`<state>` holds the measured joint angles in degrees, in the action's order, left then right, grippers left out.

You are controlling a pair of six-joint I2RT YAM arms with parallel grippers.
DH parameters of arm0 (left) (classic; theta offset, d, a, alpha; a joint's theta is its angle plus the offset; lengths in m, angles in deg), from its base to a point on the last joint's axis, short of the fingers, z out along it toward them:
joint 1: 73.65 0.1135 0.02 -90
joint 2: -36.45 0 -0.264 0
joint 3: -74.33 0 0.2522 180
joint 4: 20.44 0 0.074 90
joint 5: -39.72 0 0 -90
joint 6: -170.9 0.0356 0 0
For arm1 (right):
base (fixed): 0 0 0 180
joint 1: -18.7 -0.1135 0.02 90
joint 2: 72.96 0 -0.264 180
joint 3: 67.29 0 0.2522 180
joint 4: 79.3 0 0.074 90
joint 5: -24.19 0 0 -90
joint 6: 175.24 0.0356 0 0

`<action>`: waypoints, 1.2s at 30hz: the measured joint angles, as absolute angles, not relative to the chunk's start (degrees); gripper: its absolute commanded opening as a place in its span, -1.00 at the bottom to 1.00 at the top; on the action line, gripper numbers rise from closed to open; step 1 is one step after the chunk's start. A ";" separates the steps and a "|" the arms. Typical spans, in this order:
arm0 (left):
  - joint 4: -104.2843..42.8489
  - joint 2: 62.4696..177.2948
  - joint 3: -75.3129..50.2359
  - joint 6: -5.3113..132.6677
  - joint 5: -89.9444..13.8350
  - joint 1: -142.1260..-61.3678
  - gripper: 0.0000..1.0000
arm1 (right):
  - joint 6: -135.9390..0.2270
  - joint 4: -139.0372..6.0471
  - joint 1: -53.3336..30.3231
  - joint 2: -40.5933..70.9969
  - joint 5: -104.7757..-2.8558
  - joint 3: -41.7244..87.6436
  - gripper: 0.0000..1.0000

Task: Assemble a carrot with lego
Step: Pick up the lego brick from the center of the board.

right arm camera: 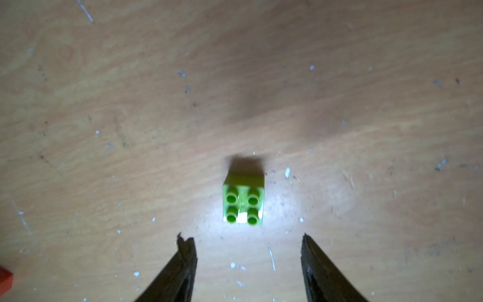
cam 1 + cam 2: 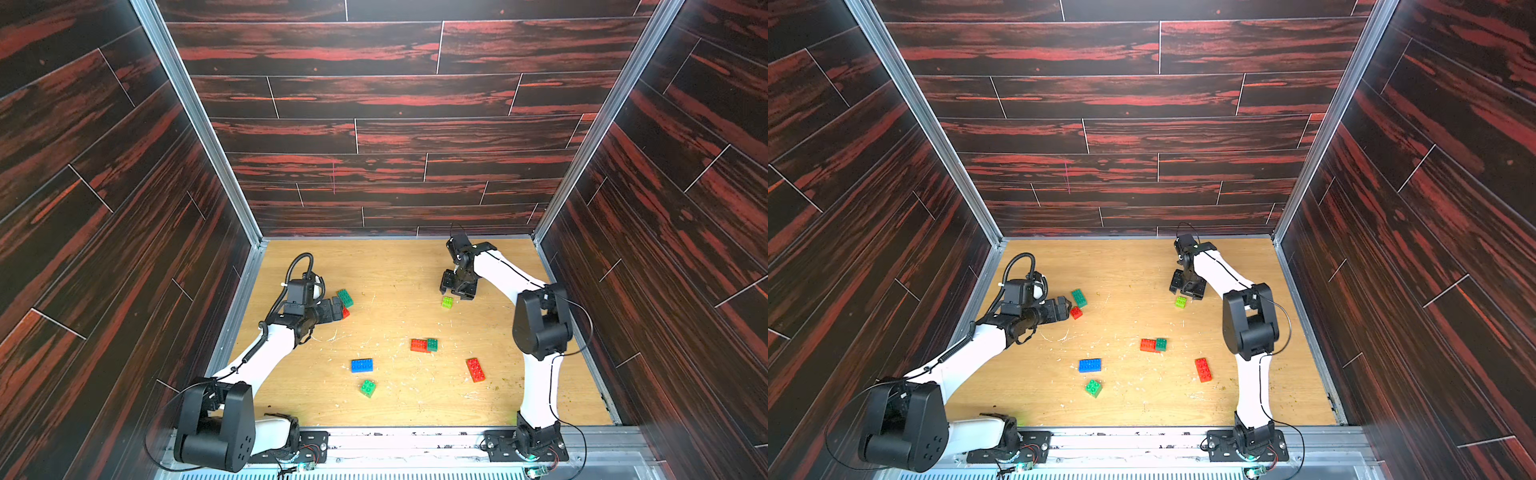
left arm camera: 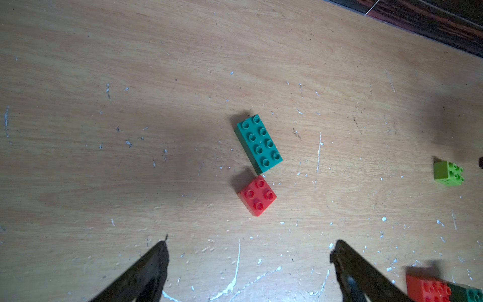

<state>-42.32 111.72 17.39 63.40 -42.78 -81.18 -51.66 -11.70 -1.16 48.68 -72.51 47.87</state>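
Your right hand (image 1: 248,240) is released and empty; the lime brick (image 1: 243,201) sits upright on the tabletop (image 1: 104,104) just ahead of it. Your left hand (image 3: 248,243) is released too, near the teal brick (image 3: 259,143). Line up squarely and grip the lime brick across its flat sides.

We are looking into a robotics lab test cell: dark wood-print panel walls (image 2: 374,95) joined by bare aluminium profiles (image 2: 198,120) box in a scratched plywood desk (image 2: 399,399), with a cabled left arm (image 2: 266,357) and right arm (image 2: 540,390) bolted to a metal rail (image 2: 415,440) along its front edge.
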 measured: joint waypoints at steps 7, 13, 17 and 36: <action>-42.30 111.72 17.39 63.34 -42.73 -81.18 0.97 | -52.73 -10.96 -1.23 52.59 -72.45 51.17 0.18; -42.30 111.72 17.39 63.31 -42.71 -81.18 0.98 | -52.77 -10.06 -1.29 53.73 -72.45 50.96 0.11; -42.30 111.72 17.39 63.34 -42.69 -81.18 0.97 | -52.75 -10.19 -1.40 53.73 -72.38 50.41 0.07; -42.30 111.72 17.39 63.34 -42.54 -81.18 0.98 | -52.97 -10.58 -2.19 55.00 -72.91 49.62 -0.22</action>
